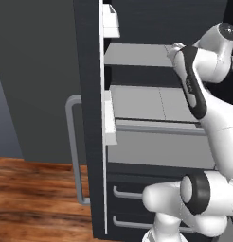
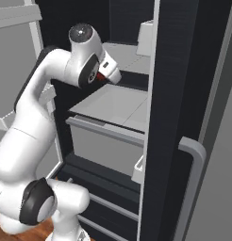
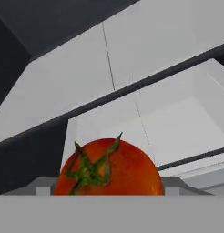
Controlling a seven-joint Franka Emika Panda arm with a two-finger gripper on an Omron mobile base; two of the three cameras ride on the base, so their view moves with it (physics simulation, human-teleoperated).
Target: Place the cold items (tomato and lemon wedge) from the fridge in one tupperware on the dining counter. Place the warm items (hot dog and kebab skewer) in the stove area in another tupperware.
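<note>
Round, glossy red-orange tomato (image 3: 109, 167) with a green, star-shaped calyx, seen close at the lower edge of the hand view, before smooth light grey shelves (image 3: 145, 50) of the charcoal-black fridge (image 1: 90, 94). Whether the tool is clamped on it cannot be told. Grey bar handle (image 1: 73, 146) on the open door.

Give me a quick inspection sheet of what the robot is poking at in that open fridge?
Surface: light grey shelves inside the fridge, door swung open.
Job's things: tomato, red with a green stem, close in front of the hand camera; a red patch shows at the hand in the right base view.
Clutter: nothing seen.
Grippers: gripper reaches into the fridge; fingertips hidden, hold unclear.
Cables: nothing seen.
Surroundings: wooden floor, grey wall.
</note>
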